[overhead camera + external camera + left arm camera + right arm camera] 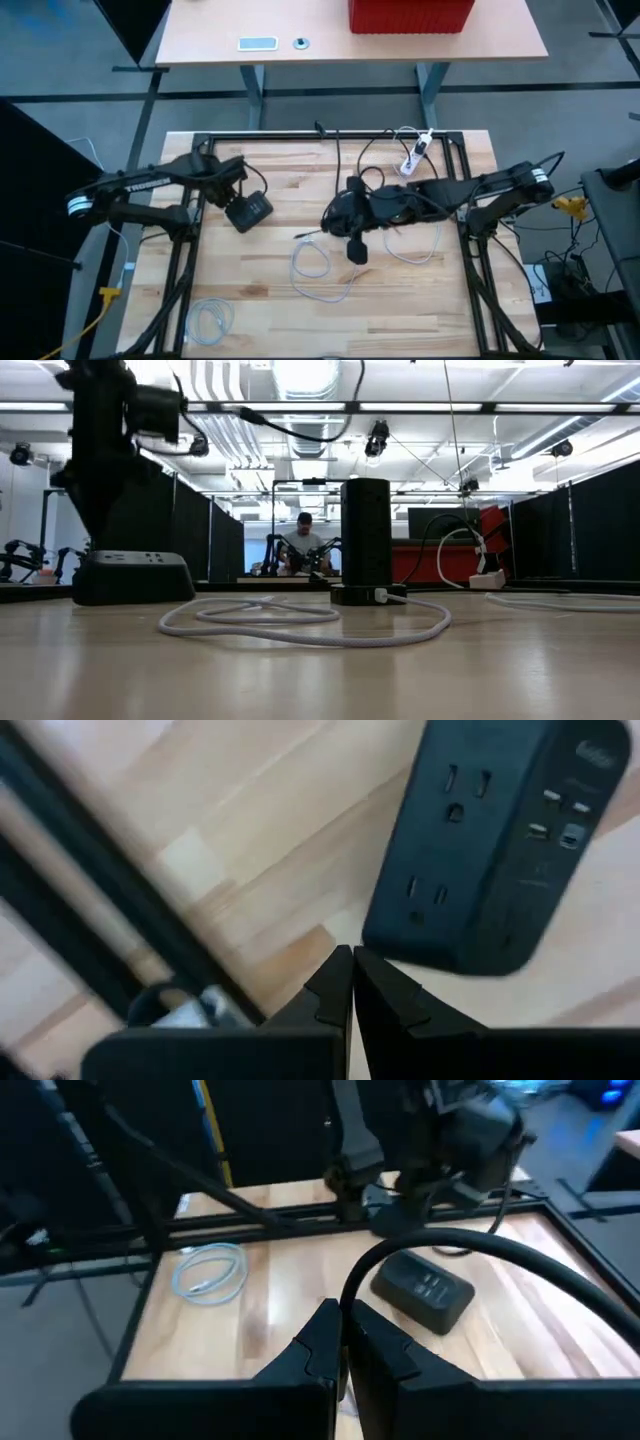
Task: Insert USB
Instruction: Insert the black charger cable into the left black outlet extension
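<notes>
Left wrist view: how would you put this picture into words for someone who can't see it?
The left gripper, fingers shut together, hovers over a dark power block with wall sockets and small USB ports lying on the wooden table.

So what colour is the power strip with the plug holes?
Black; the power strip shows best in the left wrist view.

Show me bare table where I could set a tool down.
Free: the front middle of the table, right of the small cable coil and below the white cable loop. Crowded: the centre, around the right claw, and by the power strip under the left claw.
</notes>
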